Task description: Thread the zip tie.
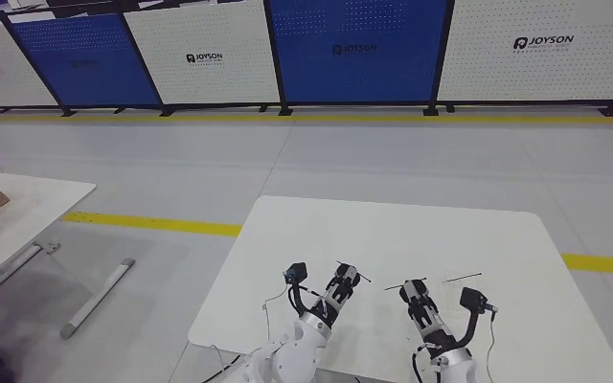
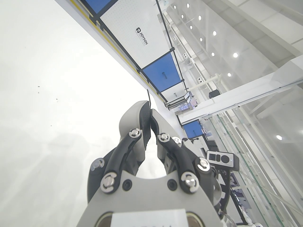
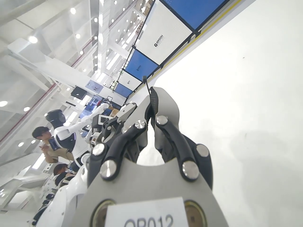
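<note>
1. Found the left gripper [image 2: 149, 115] pinched fully shut on a thin black strip [image 2: 148, 98], plain tip poking out past the pads [image 2: 144, 119].
2. Found the right gripper [image 3: 151, 95] clamped just as tight on the zip tie [image 3: 147, 86], with the blocky head [image 3: 144, 79] standing just clear of the gripper's end.
3. Placed both over the near edge of the white table [image 1: 402, 220], left gripper to the left of the right one, near each other but apart.
4. Judged the deciding relation from the top view: plain tip aimed right, head aimed left, ends facing across a small gap, not touching. Saw the left strip slanting from far-left to near-right and the right one lying almost level left to right. Reckoned that slant would need correcting before bringing the tip to the head's slot.
5. Counted two grippers, one head, one plain tip, two tables. Could not tell whether both ends belonged to a single looped tie or to two. Noted one more thin dark line [image 1: 464, 278] right of the right gripper, tie or shadow unclear.
</note>
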